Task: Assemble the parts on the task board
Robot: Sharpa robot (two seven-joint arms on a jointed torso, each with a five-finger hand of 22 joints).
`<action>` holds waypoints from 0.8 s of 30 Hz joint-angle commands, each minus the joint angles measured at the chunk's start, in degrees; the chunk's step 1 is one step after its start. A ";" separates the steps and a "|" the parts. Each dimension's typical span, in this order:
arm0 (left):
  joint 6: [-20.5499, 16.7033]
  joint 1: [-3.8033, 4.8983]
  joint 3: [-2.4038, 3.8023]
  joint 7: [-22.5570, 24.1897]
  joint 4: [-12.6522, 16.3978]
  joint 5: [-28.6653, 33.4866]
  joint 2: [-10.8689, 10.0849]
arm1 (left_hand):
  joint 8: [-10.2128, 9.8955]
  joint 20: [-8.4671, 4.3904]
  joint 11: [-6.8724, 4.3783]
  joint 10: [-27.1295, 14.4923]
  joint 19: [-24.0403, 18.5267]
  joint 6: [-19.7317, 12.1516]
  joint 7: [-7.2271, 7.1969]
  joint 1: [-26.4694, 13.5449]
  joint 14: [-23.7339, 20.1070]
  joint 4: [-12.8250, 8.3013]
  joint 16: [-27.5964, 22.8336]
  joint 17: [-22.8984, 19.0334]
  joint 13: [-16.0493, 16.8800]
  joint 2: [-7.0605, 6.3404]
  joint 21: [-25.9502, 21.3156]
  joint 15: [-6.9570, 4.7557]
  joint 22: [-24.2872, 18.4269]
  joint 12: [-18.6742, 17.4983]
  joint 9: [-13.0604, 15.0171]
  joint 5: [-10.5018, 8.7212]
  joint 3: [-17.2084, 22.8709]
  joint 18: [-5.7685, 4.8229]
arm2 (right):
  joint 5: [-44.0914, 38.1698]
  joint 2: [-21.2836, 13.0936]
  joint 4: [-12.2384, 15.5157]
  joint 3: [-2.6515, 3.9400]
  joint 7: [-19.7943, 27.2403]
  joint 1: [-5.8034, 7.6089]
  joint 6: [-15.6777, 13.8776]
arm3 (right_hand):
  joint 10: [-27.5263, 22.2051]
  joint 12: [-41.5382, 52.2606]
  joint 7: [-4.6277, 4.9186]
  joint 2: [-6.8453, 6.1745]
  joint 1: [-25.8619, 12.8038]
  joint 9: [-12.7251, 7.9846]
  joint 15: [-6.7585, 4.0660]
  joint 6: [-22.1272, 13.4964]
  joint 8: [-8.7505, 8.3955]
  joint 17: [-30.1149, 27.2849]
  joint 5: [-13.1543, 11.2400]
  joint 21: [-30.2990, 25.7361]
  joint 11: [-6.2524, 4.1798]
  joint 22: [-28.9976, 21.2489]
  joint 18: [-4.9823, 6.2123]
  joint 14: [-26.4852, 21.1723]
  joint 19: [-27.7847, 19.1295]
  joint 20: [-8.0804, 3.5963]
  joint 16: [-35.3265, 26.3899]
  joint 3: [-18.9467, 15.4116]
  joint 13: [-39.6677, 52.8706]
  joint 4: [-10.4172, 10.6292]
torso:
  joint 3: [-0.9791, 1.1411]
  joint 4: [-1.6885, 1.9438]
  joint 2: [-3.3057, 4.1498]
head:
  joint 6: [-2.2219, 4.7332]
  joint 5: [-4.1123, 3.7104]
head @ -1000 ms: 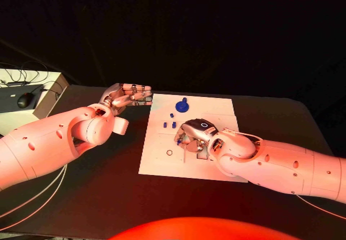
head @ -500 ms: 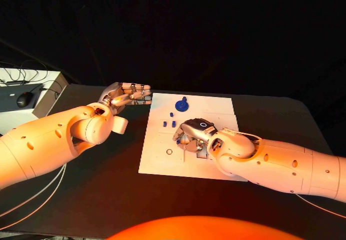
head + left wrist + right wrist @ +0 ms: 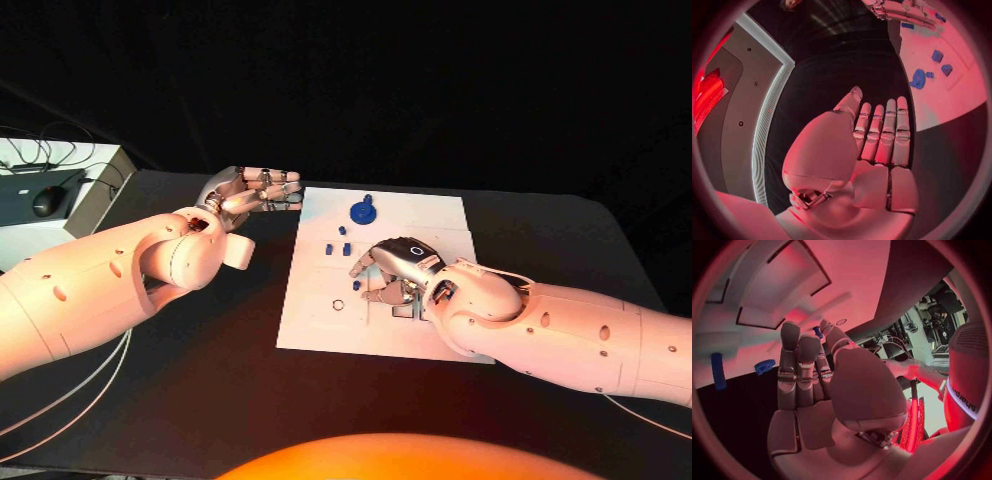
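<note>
The white task board (image 3: 433, 215) lies in the middle of the black table. On it are a round blue part (image 3: 364, 212) (image 3: 918, 78), small blue parts (image 3: 342, 232) (image 3: 330, 248) (image 3: 937, 55) and a small ring (image 3: 338, 304). My right hand (image 3: 397, 270) (image 3: 811, 375) reaches down to the board's middle, fingers bent. A small blue part (image 3: 356, 285) (image 3: 817, 331) lies on the board between its thumb and fingertips, and no grip on it shows. My left hand (image 3: 253, 190) (image 3: 876, 137) hovers off the board's far left corner, fingers straight and side by side, holding nothing.
A blue peg (image 3: 717, 371) and a toothed blue part (image 3: 765, 366) lie near the board's edge in the right wrist view. A pale box with a mouse (image 3: 51, 198) and cables stands beyond the table's left edge.
My right hand has opened slightly over the board; the small blue part by its fingertips stayed put. The left hand has not moved.
</note>
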 commanded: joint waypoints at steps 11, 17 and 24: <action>1.17 0.00 0.05 0.61 -0.38 -0.16 0.40 | 0.05 0.07 -0.08 -0.24 -0.36 -0.29 0.09 0.09 -0.29 0.01 0.19 0.06 0.03 -0.31 0.38 -0.03 0.00 -0.01 -0.01 0.14 0.49 -0.63 | 9.31 -8.87 3.35 1.85 1.74 5.38 1.07 | 8.93 -0.04 0.42 1.83 -2.14 -0.05 -1.02 -0.97 -0.02 1.12 2.77 7.65 -2.03 4.25 -0.17 0.38 2.49 -1.19 1.48 -0.22 0.00 -1.38 | 0.02 -0.46 -0.30 | 1.38 -0.52; 1.14 -0.04 0.05 0.82 -0.63 -0.09 0.56 | 0.05 0.07 -0.06 -0.10 -0.36 -1.48 0.46 0.00 -0.24 0.03 0.25 0.06 0.03 -0.56 0.40 -0.02 0.01 0.03 0.00 0.14 0.44 -0.64 | 8.58 -11.86 1.82 1.87 0.98 7.52 5.59 | 7.80 -0.01 0.11 1.75 -2.30 -0.05 -0.86 -0.62 0.01 1.47 2.61 8.37 -1.84 5.22 -0.28 0.15 2.41 -1.07 1.72 -2.17 0.04 -1.45 | 0.07 -0.75 -0.47 | 1.66 -0.91; 1.17 -0.24 0.05 1.13 -0.70 -0.07 0.51 | 0.08 0.07 -0.07 -0.05 -0.35 -1.47 0.41 -0.02 -0.26 0.07 0.27 0.06 0.03 -0.59 0.41 -0.03 0.02 0.02 0.01 0.14 0.43 -0.65 | 5.99 -12.11 -0.04 1.65 -0.04 8.02 9.09 | 6.01 0.08 -0.53 0.78 -1.17 -0.02 -0.62 -1.09 0.05 1.56 2.39 7.48 -1.51 5.43 0.04 0.14 2.53 -0.76 1.48 -3.68 0.02 0.54 | 0.25 -0.83 -0.45 | 1.70 -1.18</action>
